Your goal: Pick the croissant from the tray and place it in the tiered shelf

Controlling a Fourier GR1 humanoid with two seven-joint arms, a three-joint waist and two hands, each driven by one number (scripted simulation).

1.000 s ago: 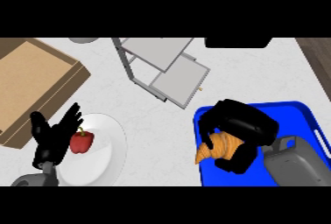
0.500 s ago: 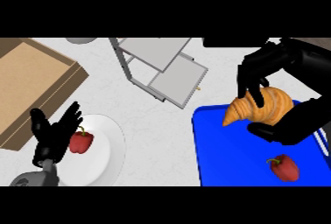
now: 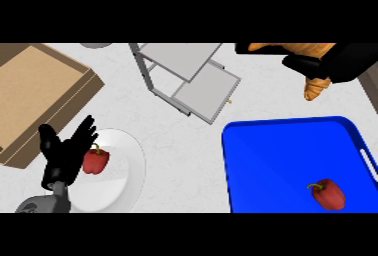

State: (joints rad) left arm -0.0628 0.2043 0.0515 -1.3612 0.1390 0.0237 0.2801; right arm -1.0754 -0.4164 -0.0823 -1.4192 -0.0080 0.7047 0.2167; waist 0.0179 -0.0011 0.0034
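Lifting croissant point(image 3: 314, 75) higher, right robot hand point(image 3: 325, 62) now beyond tray point(image 3: 288, 150)

The tray point(image 3: 295, 145) looks like smooth glossy blue plastic. The tiered shelf point(image 3: 193, 75) seems matt grey metal. The box point(image 3: 37, 95) looks like plain cardboard. The table point(image 3: 177, 145) has a pale, stone-like mottled surface.

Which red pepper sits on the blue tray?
The red pepper at lower right lies on the blue tray; the other pepper rests on the white plate beside the left hand.
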